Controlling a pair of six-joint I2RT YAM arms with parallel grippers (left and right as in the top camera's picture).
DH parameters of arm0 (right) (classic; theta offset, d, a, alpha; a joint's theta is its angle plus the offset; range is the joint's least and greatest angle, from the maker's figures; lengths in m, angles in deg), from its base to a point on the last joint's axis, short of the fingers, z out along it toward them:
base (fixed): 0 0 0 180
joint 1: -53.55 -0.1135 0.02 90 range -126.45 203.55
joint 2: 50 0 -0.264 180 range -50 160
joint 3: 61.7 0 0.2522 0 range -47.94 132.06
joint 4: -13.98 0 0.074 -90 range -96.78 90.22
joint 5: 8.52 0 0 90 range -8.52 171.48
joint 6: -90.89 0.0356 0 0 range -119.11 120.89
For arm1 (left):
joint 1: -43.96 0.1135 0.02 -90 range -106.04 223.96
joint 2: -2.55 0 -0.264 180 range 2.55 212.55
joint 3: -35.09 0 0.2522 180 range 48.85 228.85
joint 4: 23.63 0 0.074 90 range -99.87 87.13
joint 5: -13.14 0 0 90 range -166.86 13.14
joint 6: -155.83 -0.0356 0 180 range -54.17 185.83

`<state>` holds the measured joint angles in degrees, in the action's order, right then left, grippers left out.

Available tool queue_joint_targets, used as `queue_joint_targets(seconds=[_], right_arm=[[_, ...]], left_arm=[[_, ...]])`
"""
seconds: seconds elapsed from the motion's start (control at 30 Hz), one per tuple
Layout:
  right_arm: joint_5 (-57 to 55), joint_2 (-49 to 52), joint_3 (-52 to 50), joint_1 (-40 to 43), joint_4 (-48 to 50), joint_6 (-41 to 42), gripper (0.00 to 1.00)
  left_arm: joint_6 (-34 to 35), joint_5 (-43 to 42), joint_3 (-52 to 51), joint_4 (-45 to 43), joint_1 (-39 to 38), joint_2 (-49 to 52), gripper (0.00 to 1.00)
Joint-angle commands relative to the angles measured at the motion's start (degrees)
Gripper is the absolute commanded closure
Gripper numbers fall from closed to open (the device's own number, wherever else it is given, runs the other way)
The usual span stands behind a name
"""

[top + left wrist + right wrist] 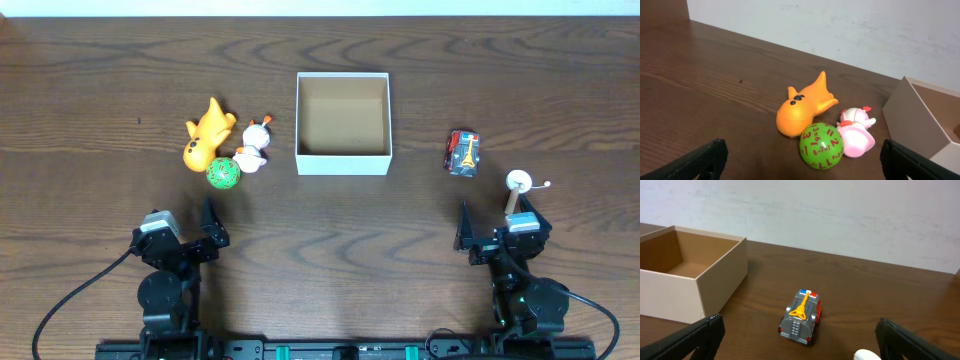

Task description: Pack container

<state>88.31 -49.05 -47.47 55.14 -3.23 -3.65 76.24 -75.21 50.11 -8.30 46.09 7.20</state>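
Two grippers sit wide open, nothing held. L gripper is at approx 7 o'clock of the container, and R gripper at approx 5 o'clock, both near the table's 6 o'clock edge. In L wrist view the black fingers stand far apart at the bottom corners. It's the same in R wrist view, where the fingers are spread with a big gap.

The container is a square open-top box, white outside and brown inside. It stands upright, a bit toward 12 o'clock of table centre in the overhead view, w/ no toys inside.

Three toys are bunched at the container's 9 o'clock, apart from it:
- orange fish-like toy, furthest out, tail pointing to approx 1 o'clock
- white/pink figure, lying on its side just beside the box wall but not touching
- green ball w/ red numbers, at 6 o'clock of the gap between those two. In L wrist view it looks to touch both.

At the container's 3 o'clock, well apart, is a grey/red toy truck w/ a yellow part on top. Its long axis runs 12–6.

A small white round piece on a wooden stick sits at approx 4 o'clock of the truck, near the R gripper's outer side. Can't tell if they touch. R wrist view shows only its white edge at the bottom.

The table is dark wood grain, w/ a pale wall behind in both wrist views.
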Motion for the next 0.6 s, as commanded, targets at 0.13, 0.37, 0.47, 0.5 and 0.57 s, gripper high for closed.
queue_joint_targets(seconds=[0.13,0.37,0.47,0.5,0.57], right_arm=[[-0.2,-0.3,-0.1,-0.5,-0.2,0.9,0.01],[-0.2,-0.3,-0.1,-0.5,-0.2,0.9,0.01],[-0.2,-0.3,-0.1,-0.5,-0.2,0.9,0.01],[-0.2,-0.3,-0.1,-0.5,-0.2,0.9,0.01],[-0.2,-0.3,-0.1,-0.5,-0.2,0.9,0.01]], left_arm=[[-0.7,0.5,-1.0,2.5,-0.2,-0.3,0.02],[-0.7,0.5,-1.0,2.5,-0.2,-0.3,0.02],[-0.7,0.5,-1.0,2.5,-0.2,-0.3,0.02],[-0.7,0.5,-1.0,2.5,-0.2,-0.3,0.02],[-0.7,0.5,-1.0,2.5,-0.2,-0.3,0.02]])
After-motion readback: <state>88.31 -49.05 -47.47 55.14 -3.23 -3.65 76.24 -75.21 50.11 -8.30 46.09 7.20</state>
